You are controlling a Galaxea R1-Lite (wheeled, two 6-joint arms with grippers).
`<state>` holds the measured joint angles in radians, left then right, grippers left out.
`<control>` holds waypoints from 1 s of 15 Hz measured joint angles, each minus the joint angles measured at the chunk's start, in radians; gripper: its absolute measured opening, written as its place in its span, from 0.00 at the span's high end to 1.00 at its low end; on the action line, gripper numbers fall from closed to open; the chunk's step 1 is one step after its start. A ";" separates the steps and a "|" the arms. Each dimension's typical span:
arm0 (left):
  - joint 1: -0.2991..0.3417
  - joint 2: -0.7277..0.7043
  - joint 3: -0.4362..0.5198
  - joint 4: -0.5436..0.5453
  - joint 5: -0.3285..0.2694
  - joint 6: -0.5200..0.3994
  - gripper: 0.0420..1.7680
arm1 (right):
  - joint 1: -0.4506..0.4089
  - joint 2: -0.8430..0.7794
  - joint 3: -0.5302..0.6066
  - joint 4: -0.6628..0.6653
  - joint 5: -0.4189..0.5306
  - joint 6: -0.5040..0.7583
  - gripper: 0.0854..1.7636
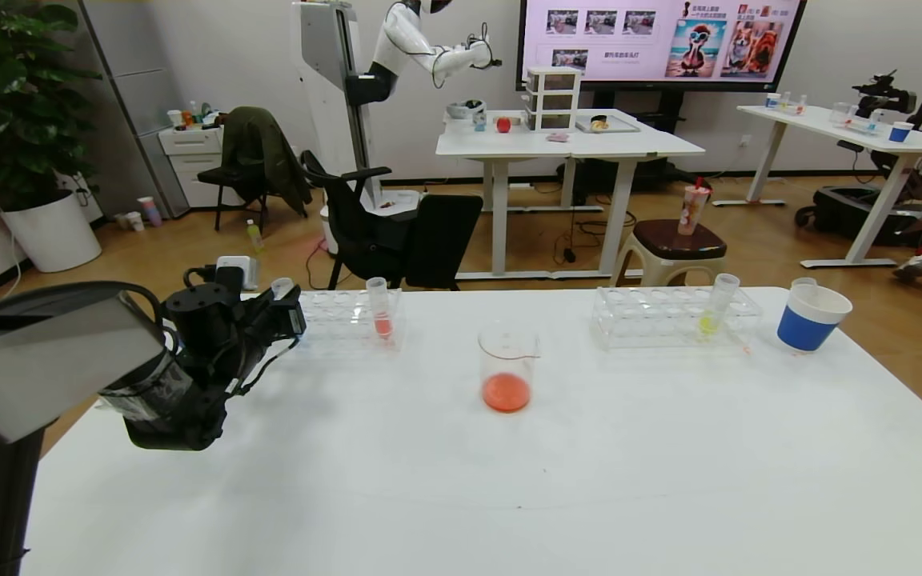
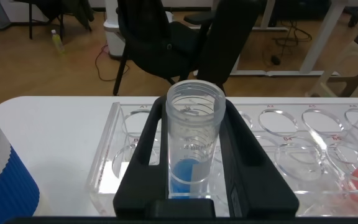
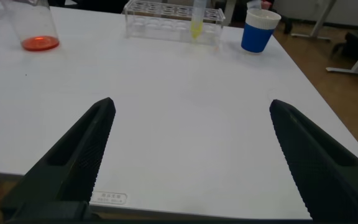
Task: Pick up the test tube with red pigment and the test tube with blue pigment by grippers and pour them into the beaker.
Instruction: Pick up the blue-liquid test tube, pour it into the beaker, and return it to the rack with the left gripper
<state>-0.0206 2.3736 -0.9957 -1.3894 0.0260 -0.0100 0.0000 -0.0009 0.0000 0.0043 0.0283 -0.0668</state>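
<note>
White table [image 1: 669, 480] edge, left tool [image 2: 194, 171] gripping blue-pigment tube [image 2: 193, 143] at rack [image 2: 272, 155]

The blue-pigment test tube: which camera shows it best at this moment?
The left wrist view: the test tube with blue pigment stands between the left hand fingers over the rack, blue liquid plain. The head view shows only its rim behind that hand. The right wrist view misses it.

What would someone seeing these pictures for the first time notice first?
Probably the beaker at mid-table, with orange-red liquid pooled in its bottom. Next, the left pincer at the left rack, its fingers either side of the test tube with blue pigment. The right pincer hangs open over bare table.
</note>
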 joint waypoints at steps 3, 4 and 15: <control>-0.005 0.007 -0.002 0.002 0.000 0.000 0.73 | 0.000 0.000 0.000 0.000 0.000 0.000 0.02; -0.005 0.006 -0.004 0.006 0.000 0.001 0.73 | 0.000 0.000 0.000 0.000 0.000 0.000 0.02; -0.010 -0.189 -0.046 0.206 0.001 0.002 0.73 | 0.000 0.000 0.000 0.000 0.000 0.000 0.02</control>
<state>-0.0302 2.1845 -1.0419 -1.1838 0.0274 -0.0077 0.0000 -0.0009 0.0000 0.0047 0.0283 -0.0668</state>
